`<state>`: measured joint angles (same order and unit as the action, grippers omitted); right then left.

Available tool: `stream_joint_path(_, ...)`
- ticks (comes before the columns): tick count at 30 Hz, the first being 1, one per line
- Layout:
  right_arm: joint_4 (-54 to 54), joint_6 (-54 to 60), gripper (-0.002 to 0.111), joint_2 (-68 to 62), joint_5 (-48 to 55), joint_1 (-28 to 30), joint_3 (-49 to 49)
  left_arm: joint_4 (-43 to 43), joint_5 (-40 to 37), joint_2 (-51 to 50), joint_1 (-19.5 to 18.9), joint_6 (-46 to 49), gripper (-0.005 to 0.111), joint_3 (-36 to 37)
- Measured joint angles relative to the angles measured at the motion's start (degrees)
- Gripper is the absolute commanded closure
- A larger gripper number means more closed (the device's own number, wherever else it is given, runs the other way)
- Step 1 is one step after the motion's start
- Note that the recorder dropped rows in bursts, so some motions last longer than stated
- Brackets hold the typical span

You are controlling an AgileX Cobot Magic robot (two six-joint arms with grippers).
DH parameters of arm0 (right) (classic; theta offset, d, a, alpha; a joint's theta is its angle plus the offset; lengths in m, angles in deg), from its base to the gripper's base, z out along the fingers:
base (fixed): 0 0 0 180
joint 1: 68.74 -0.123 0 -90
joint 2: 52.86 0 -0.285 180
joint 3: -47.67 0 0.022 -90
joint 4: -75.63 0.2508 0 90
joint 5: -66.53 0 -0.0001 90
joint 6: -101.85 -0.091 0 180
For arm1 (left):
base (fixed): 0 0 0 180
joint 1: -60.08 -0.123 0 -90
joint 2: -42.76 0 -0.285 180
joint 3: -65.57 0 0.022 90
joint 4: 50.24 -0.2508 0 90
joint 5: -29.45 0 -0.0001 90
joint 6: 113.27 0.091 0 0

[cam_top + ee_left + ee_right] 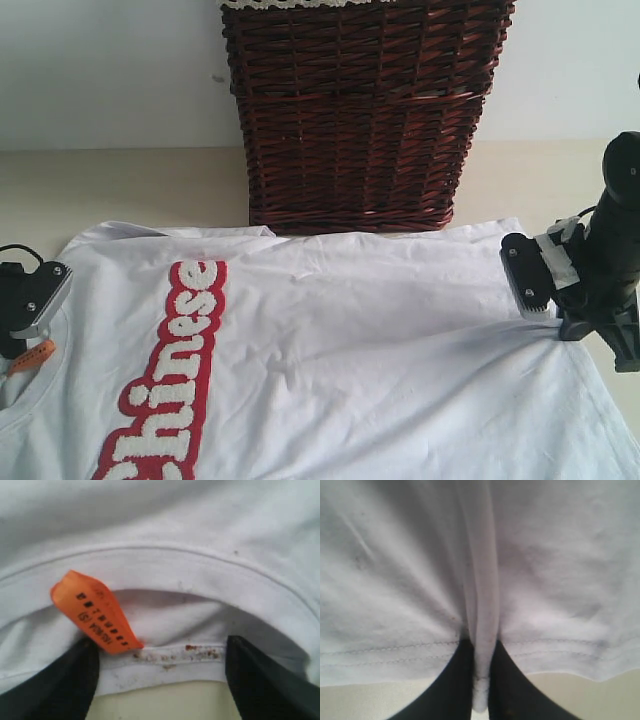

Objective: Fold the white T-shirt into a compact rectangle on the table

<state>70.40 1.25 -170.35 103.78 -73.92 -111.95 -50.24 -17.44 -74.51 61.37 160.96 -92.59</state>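
Observation:
The white T-shirt (330,340) lies spread on the table (140,185), its red-outlined lettering (175,370) toward the left. Its ribbed neck (165,667) and orange tag (95,612) are at the left edge. My left gripper (161,641) is open there, its black fingers (70,682) wide apart on either side of the neck's edge, not clamping it. At the right, my right gripper (540,308) is shut on a pinched ridge of the shirt's stitched hem (481,675). The cloth puckers toward it.
A dark brown wicker basket (360,110) stands at the back of the table, just behind the shirt's far edge. Bare table shows to the left and right of the basket. A pale wall rises behind.

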Motion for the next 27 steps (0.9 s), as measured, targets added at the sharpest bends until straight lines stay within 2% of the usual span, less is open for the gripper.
stream_joint_path(27,0.2,0.0,0.108,0.0,-0.7,0.0,0.0,0.0,0.0,0.0,0.0,0.0,0.037,0.0)
